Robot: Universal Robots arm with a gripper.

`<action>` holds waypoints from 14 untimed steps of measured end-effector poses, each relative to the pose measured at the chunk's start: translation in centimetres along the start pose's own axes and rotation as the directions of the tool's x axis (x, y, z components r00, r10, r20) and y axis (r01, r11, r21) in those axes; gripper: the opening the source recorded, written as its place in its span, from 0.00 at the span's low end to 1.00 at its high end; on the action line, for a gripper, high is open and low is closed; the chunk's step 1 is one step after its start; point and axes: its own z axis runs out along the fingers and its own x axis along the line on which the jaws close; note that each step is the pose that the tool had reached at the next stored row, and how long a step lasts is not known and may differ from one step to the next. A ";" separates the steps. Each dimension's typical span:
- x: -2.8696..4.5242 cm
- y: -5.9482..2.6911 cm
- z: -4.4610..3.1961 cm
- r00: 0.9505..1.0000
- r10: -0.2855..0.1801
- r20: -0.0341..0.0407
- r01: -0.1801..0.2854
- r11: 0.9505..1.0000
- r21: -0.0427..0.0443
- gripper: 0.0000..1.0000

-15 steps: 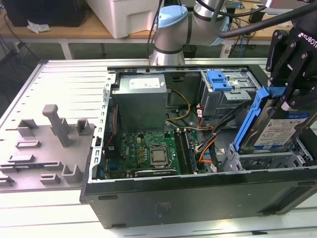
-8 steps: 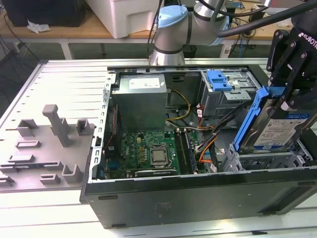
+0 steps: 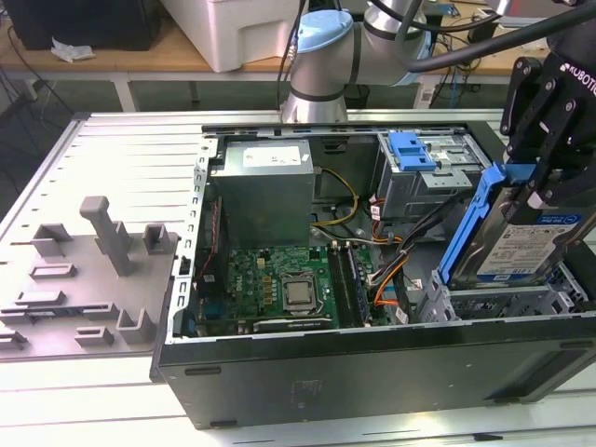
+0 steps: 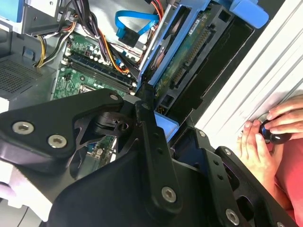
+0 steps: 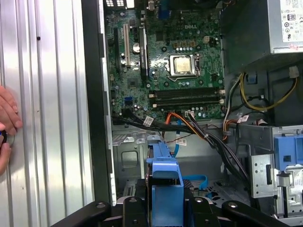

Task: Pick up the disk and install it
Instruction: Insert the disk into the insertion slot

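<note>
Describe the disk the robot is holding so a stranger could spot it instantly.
Find the open computer case; at the exterior view's right end, the black gripper clamps the disk, tilted over the metal bay. It's silver with a white-and-blue label and blue frame, unlike the bigger grey box.

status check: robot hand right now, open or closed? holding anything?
Robot hand: closed on the disk, which stands upright inside the open computer case.
Person's hand: fingers on a small dark object.
</note>
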 end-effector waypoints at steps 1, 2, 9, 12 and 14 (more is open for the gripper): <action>0.00 0.01 0.00 1.000 -0.003 0.000 0.003 1.000 0.000 0.36; 0.00 0.02 0.00 1.000 -0.007 0.000 0.007 1.000 0.000 0.36; 0.00 0.03 0.12 1.000 -0.011 -0.001 0.011 1.000 0.000 0.36; 0.01 0.03 0.21 1.000 -0.010 -0.001 0.010 1.000 0.000 0.36; 0.01 0.03 0.28 1.000 -0.008 -0.001 0.008 1.000 0.000 0.36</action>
